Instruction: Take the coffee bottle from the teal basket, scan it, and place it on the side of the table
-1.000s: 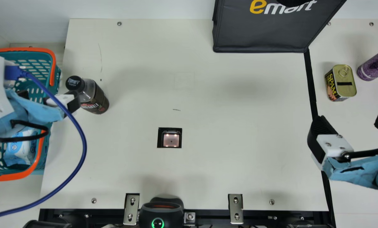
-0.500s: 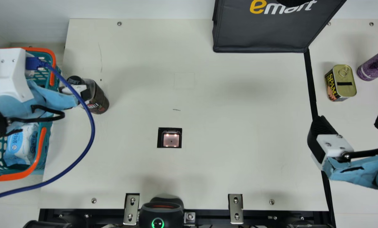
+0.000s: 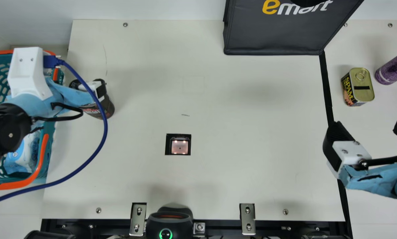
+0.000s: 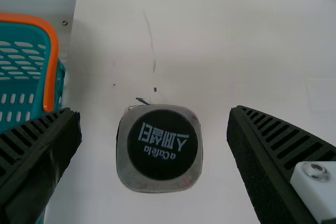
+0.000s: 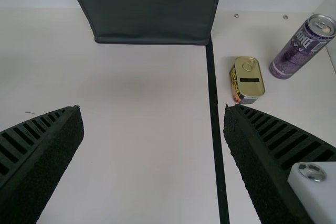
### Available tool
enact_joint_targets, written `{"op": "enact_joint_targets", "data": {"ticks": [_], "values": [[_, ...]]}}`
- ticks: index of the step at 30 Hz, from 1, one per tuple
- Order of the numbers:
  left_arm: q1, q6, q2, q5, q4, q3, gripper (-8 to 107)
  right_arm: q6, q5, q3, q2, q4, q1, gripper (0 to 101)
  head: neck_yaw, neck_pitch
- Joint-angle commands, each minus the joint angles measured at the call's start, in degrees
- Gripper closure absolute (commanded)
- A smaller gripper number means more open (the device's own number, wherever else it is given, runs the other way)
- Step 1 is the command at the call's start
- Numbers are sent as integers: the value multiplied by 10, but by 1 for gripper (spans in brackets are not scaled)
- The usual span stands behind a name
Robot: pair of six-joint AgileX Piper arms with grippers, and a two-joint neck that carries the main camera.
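- Well, the table (image 3: pixel 218 172) gives firm footing, so come straight down and don't press the load into it.
- The basket (image 4: pixel 21 34) stands just beside the pick, its orange handle (image 4: pixel 50 77) near one finger; I'd keep the descent plumb so that finger doesn't snag.
- The left gripper (image 4: pixel 155 121) is spread wide, one finger to each side of the cap in its wrist view. Judging by that view, the centring is decent; a small trim to even the two gaps would stop one pad shoving first.
- The right gripper (image 5: pixel 153 114) is spread too, holding nothing; best left parked for this grasp.
- The bottle (image 3: pixel 109 108) is out of the basket, upright on the table next to it, with the scanner well apart. Close slowly on flat sides below the shoulder, square to them, or it may twist; then lift clear before crossing.
- The cable (image 3: pixel 102 136) arcs from the left arm over the table; allow it slack.
- The scanner (image 3: pixel 179 147) comes next, I'd say, so grip where the pads leave the code bare.
- The cap (image 4: pixel 163 144) makes a good aiming mark but a poor hold.
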Motion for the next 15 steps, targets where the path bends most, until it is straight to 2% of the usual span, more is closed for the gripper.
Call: {"op": "enact_joint_targets", "data": {"ticks": [1,5,15], "values": [[-2,-5,5,-9,5,2,9,0,0,0,0,0,0,6,0,-17],[-7,-15,14,-20,15,6,9,0,0,0,0,0,0,6,0,-17],[-15,-39,20,-25,34,6,76,0,0,0,0,0,0,6,0,-17]]}}
